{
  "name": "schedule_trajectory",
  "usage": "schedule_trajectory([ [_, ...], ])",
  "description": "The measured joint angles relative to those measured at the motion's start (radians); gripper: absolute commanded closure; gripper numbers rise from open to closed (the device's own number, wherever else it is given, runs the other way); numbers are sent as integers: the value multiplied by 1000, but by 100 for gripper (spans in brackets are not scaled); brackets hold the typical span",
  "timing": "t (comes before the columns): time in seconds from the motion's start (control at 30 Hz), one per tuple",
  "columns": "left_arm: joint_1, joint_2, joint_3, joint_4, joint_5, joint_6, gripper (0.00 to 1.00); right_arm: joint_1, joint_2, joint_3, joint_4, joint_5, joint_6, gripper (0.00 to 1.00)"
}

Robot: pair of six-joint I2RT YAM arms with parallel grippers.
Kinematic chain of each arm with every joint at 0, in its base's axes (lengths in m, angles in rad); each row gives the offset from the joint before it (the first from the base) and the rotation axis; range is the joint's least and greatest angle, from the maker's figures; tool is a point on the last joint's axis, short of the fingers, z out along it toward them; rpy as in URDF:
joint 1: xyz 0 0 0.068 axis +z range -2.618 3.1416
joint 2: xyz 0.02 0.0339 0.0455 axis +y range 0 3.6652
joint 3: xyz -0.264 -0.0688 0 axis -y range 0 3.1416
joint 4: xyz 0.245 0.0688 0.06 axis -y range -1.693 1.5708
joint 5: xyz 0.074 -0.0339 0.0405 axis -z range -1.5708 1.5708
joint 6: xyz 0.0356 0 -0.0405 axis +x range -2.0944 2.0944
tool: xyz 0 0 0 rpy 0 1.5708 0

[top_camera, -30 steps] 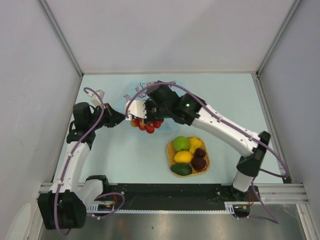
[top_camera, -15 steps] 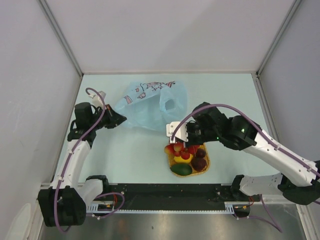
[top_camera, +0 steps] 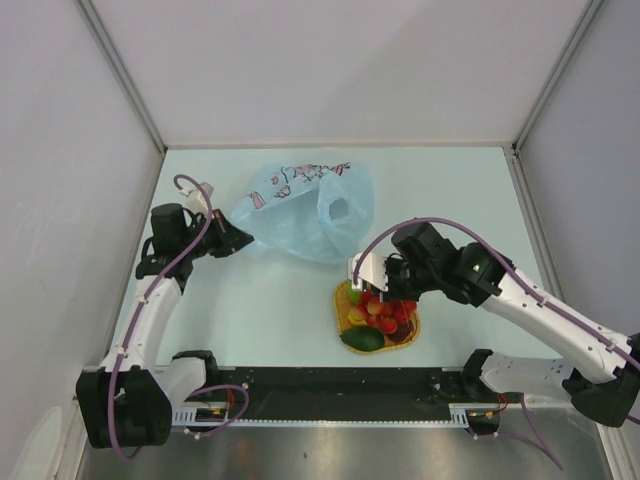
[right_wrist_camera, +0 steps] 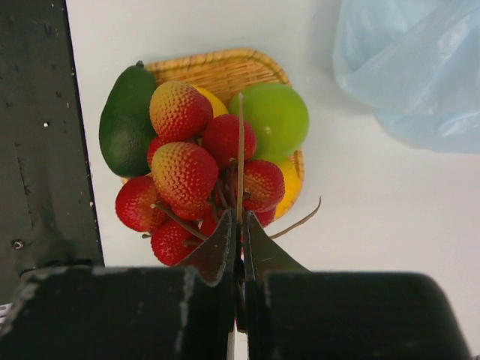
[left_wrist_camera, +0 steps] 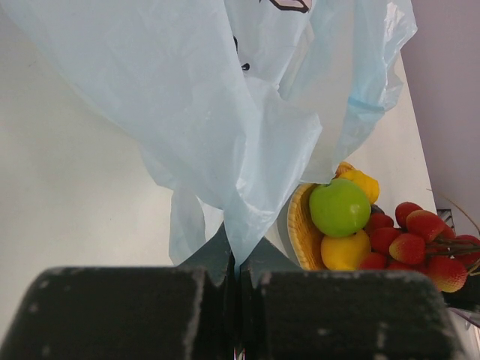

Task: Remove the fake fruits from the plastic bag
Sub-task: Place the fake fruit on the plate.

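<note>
My left gripper [top_camera: 240,240] [left_wrist_camera: 238,259] is shut on the left edge of the light-blue plastic bag [top_camera: 305,212] [left_wrist_camera: 225,112], which lies crumpled at the back of the table. My right gripper [top_camera: 366,283] [right_wrist_camera: 240,232] is shut on the thin stem of a bunch of small red fruits [top_camera: 383,311] [right_wrist_camera: 196,180], holding it over the orange woven tray [top_camera: 344,303] [right_wrist_camera: 217,67]. In the tray lie a green round fruit [right_wrist_camera: 271,116] [left_wrist_camera: 340,207], a yellow fruit [left_wrist_camera: 345,251] and a dark green oval fruit [top_camera: 362,339] [right_wrist_camera: 127,124].
The tray stands near the table's front edge, just ahead of the black base rail [top_camera: 340,385]. Grey walls enclose the table on the left, back and right. The right arm stretches across the front right of the table.
My right gripper has carried the red bunch from the bag's mouth to the tray and lowered it there. The bag is still crumpled. My left gripper has stayed put on the bag.
</note>
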Motion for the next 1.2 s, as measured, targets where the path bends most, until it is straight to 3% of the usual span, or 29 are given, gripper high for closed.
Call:
schedule_trajectory([
  [0.83,0,3,7,-16,-3,4,100,-61,-42,-153,82,-72,-113,99],
  [1.0,0,3,7,-19,-3,9,100,-63,-46,-154,88,-72,-119,88],
  [1.2,0,3,7,-18,-3,9,100,-63,-49,-155,86,-71,-132,64],
])
